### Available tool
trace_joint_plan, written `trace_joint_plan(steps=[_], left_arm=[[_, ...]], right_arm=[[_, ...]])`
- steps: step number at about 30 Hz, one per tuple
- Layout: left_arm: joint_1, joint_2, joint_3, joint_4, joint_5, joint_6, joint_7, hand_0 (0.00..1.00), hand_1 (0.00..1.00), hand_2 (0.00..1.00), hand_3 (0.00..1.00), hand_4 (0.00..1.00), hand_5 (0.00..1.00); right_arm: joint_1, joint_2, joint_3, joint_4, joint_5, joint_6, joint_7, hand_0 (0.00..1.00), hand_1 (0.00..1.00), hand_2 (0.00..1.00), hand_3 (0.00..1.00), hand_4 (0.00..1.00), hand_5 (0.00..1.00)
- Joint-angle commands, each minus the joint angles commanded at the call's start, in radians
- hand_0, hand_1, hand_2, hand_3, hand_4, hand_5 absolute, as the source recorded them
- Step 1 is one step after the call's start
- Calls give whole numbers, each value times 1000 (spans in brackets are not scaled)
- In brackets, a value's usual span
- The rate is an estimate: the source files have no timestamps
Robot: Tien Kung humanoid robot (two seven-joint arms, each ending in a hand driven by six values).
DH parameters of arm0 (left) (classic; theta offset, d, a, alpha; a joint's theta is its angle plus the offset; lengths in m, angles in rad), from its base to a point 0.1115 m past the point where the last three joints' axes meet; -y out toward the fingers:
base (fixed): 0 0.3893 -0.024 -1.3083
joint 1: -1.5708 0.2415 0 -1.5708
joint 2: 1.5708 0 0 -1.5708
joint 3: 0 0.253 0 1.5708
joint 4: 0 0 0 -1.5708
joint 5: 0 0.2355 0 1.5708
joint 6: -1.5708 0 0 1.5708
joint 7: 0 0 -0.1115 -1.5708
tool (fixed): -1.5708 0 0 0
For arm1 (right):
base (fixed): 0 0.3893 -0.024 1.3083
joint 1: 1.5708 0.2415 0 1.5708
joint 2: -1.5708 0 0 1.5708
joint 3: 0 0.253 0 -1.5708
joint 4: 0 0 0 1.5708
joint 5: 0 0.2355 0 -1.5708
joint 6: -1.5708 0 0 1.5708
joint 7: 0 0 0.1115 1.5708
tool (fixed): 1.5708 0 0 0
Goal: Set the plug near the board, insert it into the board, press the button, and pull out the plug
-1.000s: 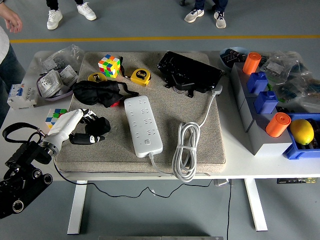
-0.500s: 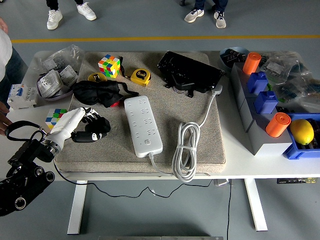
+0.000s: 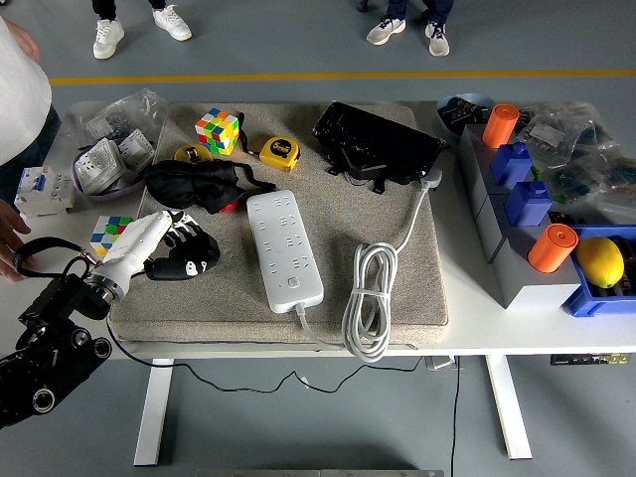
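The white power board (image 3: 285,248) lies lengthwise in the middle of the grey mat (image 3: 417,288). Its own white cord is coiled (image 3: 370,298) to its right and ends in a white plug (image 3: 432,177) at the mat's far right. My left hand (image 3: 182,254) hovers over the mat's left part, a hand's width left of the board. Its black fingers (image 3: 194,260) are half-curled and hold nothing. A thin black cable (image 3: 189,376) hangs below the table's front edge. My right hand is out of view.
A black eye mask (image 3: 199,184), a Rubik's cube (image 3: 219,130), a yellow tape measure (image 3: 280,152) and a black case (image 3: 376,144) lie at the back of the mat. A person's hand (image 3: 12,240) rests on the table's left edge. Grey and blue bins (image 3: 517,209) stand to the right.
My left hand has barely moved. The person at the left has stepped closer and put a hand down on the table's left edge.
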Motion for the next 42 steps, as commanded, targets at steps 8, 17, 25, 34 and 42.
trace_joint_plan(steps=[8,17,25,34,42], left_arm=[[-4,1,-3,0,9,-11,3,387,427,490,548,785,2],[-6,0,4,-5,-8,3,-30,420,424,473,544,780,2],[-15,17,22,-47,-15,24,-67,425,430,474,541,790,2],[-80,47,113,-141,-14,17,-46,446,430,482,544,796,2],[-170,37,242,-129,3,12,-11,442,430,481,545,797,2]], right_arm=[[1,0,0,0,1,0,3,633,681,697,612,998,562],[1,0,0,0,4,-1,6,633,680,697,611,998,559],[1,-2,2,0,4,-1,9,628,680,696,611,998,557],[2,-3,9,1,4,0,10,628,680,694,609,998,555],[3,-6,10,2,4,0,10,631,679,694,609,998,554]])
